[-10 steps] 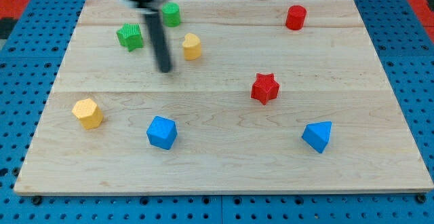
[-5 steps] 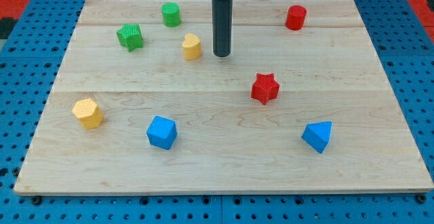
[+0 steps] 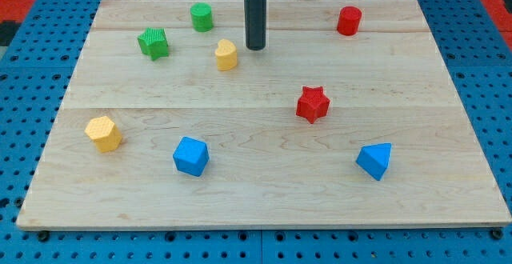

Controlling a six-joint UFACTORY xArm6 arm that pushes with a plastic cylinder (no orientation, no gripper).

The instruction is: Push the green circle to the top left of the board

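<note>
My tip [image 3: 255, 48] rests on the wooden surface [image 3: 264, 184], to the view's right of the green circle [image 3: 202, 16] and clear of it; there are no jaws on this rod, so nothing is open or shut. The green circle stands near the view's top, left of centre, short of the top-left corner. The risks lie close by. The yellow block [image 3: 226, 54] sits just beside my tip, on its left, and a straight sweep leftward would likely catch it first. The green star [image 3: 153, 42] lies below and left of the circle, so a low or off-centre push may drive the circle into it, or spin it off the surface's top edge.
</note>
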